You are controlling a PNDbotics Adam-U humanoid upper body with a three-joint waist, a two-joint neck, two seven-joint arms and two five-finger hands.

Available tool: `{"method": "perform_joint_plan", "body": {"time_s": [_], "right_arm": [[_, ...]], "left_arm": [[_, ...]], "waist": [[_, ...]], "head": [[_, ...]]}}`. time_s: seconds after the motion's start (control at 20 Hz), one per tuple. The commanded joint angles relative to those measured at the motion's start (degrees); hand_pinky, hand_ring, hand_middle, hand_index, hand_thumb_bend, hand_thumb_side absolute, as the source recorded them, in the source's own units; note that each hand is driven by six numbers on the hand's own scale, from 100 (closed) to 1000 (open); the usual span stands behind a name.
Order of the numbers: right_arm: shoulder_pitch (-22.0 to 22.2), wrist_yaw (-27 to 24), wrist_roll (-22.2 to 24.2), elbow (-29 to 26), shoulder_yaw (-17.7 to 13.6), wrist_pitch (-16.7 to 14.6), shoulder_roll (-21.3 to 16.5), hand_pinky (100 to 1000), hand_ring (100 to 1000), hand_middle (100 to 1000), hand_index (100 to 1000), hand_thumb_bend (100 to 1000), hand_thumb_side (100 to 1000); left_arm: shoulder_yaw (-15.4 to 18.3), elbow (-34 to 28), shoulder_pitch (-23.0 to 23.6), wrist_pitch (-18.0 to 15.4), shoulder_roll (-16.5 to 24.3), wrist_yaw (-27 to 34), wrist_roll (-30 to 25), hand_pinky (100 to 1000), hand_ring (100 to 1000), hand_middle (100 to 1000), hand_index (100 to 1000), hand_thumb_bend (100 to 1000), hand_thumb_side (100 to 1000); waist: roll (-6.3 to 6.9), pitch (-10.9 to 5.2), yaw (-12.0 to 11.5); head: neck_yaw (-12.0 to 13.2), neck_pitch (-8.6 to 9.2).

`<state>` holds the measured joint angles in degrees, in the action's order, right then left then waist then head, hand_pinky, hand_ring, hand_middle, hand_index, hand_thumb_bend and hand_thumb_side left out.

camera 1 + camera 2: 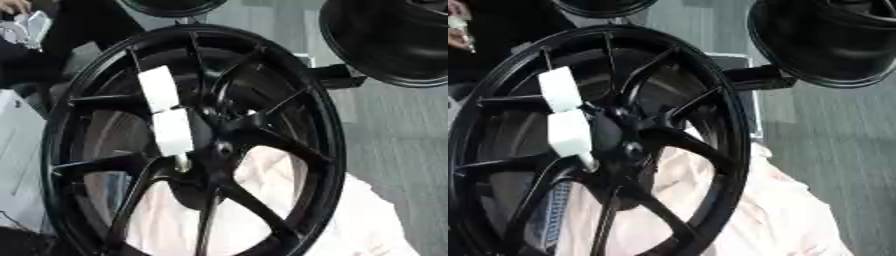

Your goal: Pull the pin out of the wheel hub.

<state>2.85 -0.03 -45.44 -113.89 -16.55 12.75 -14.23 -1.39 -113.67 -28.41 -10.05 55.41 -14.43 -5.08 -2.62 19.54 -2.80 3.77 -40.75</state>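
Left eye view: we see white pin (pixel 166 112) lodged at the wheel hub (pixel 214 150)'s eleven o'clock; a person's hand visible at the top-left corner.

Both views come from 1 stereo pair in the robot's head, looking down and forward from close range at a black wheel (pixel 197 145) that fills most of each picture. The right eye view sits slightly to the side, so the wheel lies further left there. Both share the wheel, the pale cloth (pixel 789 220) behind it and a second wheel (pixel 829 40) at upper right.
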Motion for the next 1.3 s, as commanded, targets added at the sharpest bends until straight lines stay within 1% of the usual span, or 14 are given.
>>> {"method": "perform_joint_plan", "body": {"time_s": [0.05, 0.1, 0.2, 0.3, 0.4, 0.55, 0.7, 0.75, 0.8, 0.9, 1.05, 1.15, 1.3], "right_arm": [[0.2, 0.6, -0.3, -0.7, 0.1, -0.1, -2.1, 458, 619, 563, 735, 100, 470], [0.2, 0.7, -0.4, -0.7, 0.1, 0.0, -2.3, 458, 617, 560, 734, 100, 470], [0.3, 0.8, -0.9, -0.7, 0.3, 0.3, -2.8, 458, 616, 559, 733, 100, 470], [0.4, 0.8, -0.9, -0.7, 0.8, 0.5, -3.5, 459, 615, 559, 733, 100, 470], [0.4, 1.0, -0.6, -0.7, 1.1, 0.5, -4.1, 459, 615, 559, 733, 100, 470], [0.6, 1.1, -0.1, -0.7, 1.4, 0.8, -4.7, 459, 615, 559, 733, 100, 470], [0.7, 1.1, 0.2, -0.7, 1.6, 1.0, -4.9, 459, 615, 558, 733, 100, 470], [0.7, 1.0, 0.2, -0.7, 1.6, 1.0, -5.0, 459, 615, 558, 733, 100, 470], [0.7, 1.0, 0.3, -0.7, 1.7, 1.0, -5.1, 459, 614, 558, 733, 100, 470], [0.7, 1.0, 0.5, -0.7, 1.8, 1.1, -5.3, 458, 614, 558, 732, 100, 470], [1.0, 0.6, 0.7, -0.7, 2.1, 1.2, -4.7, 457, 613, 557, 732, 100, 470], [1.1, 0.4, 0.8, -0.7, 2.3, 1.1, -4.5, 457, 613, 557, 732, 100, 470], [1.2, 0.2, 1.0, -0.7, 2.6, 1.1, -4.6, 457, 613, 557, 731, 100, 470]], "left_arm": [[-2.0, -0.9, -3.2, -3.1, 7.1, -2.9, -6.5, 789, 735, 676, 793, 390, 100], [-3.2, -0.9, -4.3, -4.0, 8.4, -3.3, -8.2, 789, 737, 681, 802, 424, 100], [-5.3, -0.9, -6.7, -5.3, 10.0, -4.0, -12.3, 788, 736, 682, 802, 456, 100], [-7.1, -0.9, -9.4, -6.2, 10.5, -4.3, -17.1, 788, 735, 679, 799, 469, 100], [-8.8, -0.9, -12.1, -6.3, 10.6, -3.5, -21.2, 789, 737, 681, 799, 466, 100], [-11.7, -0.9, -15.7, -5.1, 10.4, -1.2, -27.3, 792, 731, 684, 800, 457, 100], [-14.3, -0.9, -19.0, -2.7, 9.4, 1.9, -35.3, 800, 732, 687, 800, 423, 100], [-14.9, -0.9, -20.0, -1.8, 9.0, 3.2, -38.1, 801, 732, 687, 800, 425, 100], [-15.4, -0.9, -21.0, -1.1, 8.7, 4.3, -40.5, 803, 737, 692, 804, 434, 118], [-16.4, -0.9, -22.7, -0.3, 8.2, 5.4, -44.1, 804, 741, 696, 806, 453, 125], [-18.6, -0.9, -25.4, -0.7, 7.5, 5.1, -46.5, 804, 744, 699, 808, 473, 124], [-20.2, -0.9, -27.0, -0.8, 7.0, 4.5, -46.8, 805, 747, 704, 811, 498, 117], [-22.7, -0.9, -28.8, -0.8, 6.0, 3.5, -46.9, 807, 750, 710, 824, 509, 107]], "waist": [[0.47, -1.28, 0.2], [0.61, -1.36, 0.3], [0.71, -1.53, 0.5], [0.73, -1.76, 0.7], [0.8, -1.97, 0.9], [1.02, -2.21, 1.2], [1.15, -2.24, 1.5], [1.19, -2.24, 1.6], [1.24, -2.24, 1.7], [1.35, -2.18, 1.8], [1.29, -1.85, 1.5], [1.33, -1.7, 1.3], [1.33, -1.53, 1.4]], "head": [[0.0, -0.35], [0.2, -0.53], [0.3, -0.91], [0.3, -1.33], [0.5, -1.58], [1.0, -1.74], [1.2, -1.37], [1.2, -1.24], [1.2, -1.06], [1.2, -0.71], [0.7, -0.09], [0.6, 0.27], [0.4, 0.84]]}}
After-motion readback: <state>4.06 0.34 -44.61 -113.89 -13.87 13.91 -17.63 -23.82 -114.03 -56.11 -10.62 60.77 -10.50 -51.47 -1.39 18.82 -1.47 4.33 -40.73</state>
